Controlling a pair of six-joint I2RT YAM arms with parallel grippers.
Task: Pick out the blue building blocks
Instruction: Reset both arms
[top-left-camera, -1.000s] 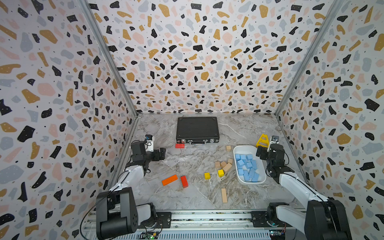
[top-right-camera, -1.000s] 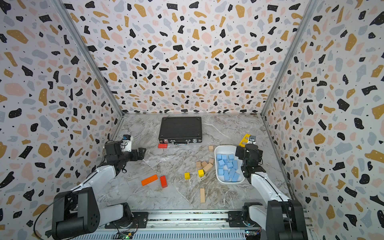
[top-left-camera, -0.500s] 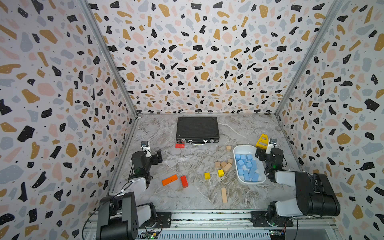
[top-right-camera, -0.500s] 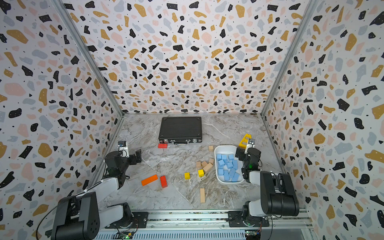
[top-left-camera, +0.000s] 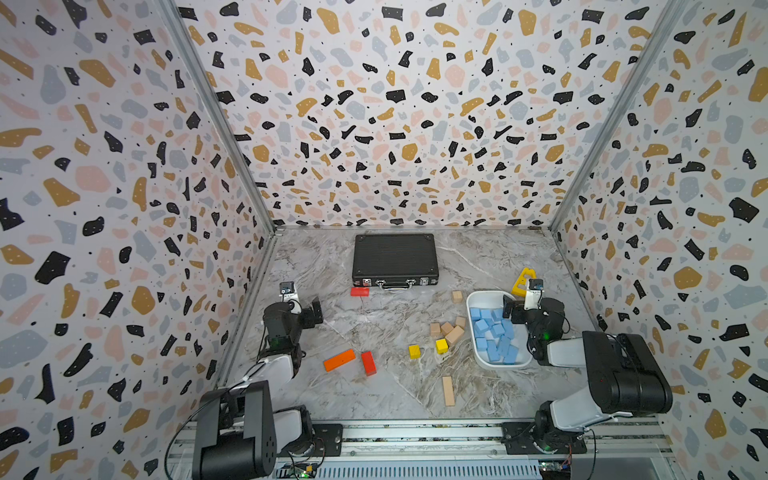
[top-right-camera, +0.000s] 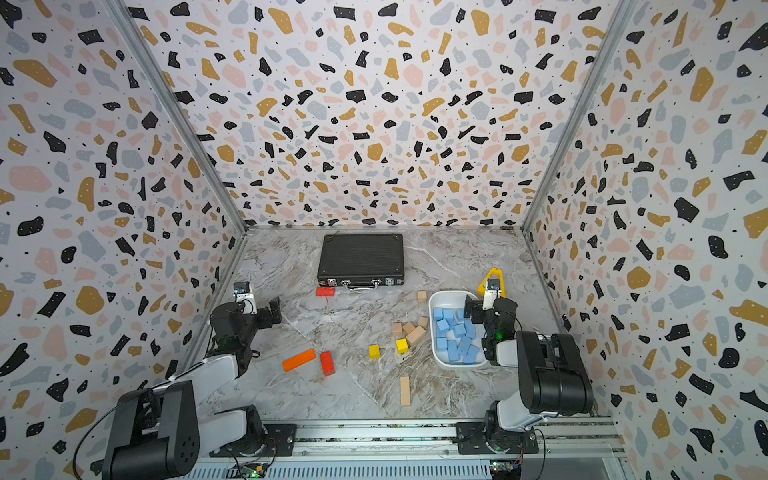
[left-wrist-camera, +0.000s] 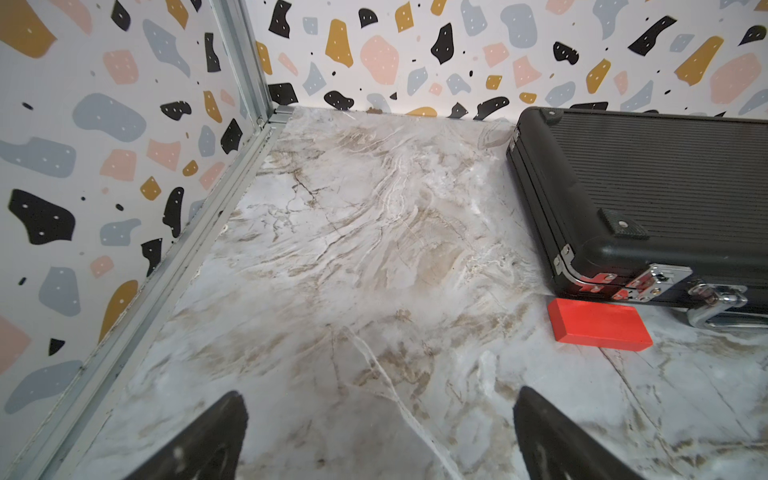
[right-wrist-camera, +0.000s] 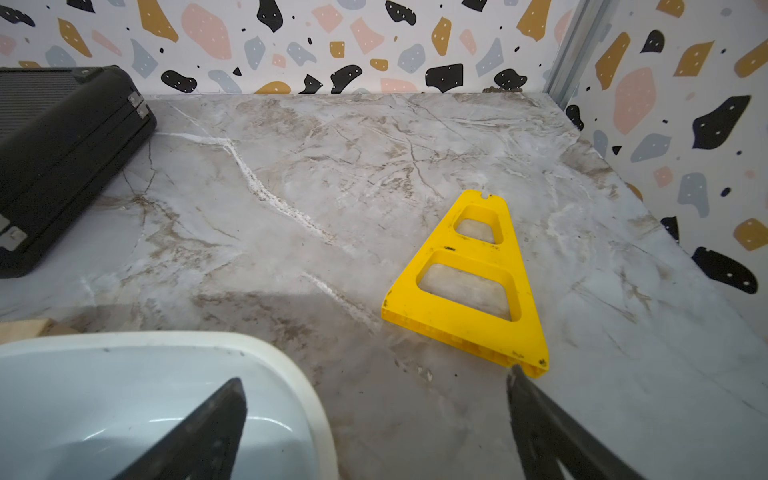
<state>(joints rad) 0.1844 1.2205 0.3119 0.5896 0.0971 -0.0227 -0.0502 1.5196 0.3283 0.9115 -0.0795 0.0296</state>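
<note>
The right arm has folded back toward its base since a second ago, elbow up and wrist low. Right gripper hangs at the white tub's far corner, jaws spread wide and empty. Left gripper is likewise wide apart over bare marble, nothing in it. Every one of the blue building blocks I can see lies heaped in the tub, and none shows among the tan wooden blocks, yellow cubes or orange bar. Looks like the wrap-up: draw the right wrist straight away, clear of the tub rim and the yellow triangular frame, so nothing spills.
</note>
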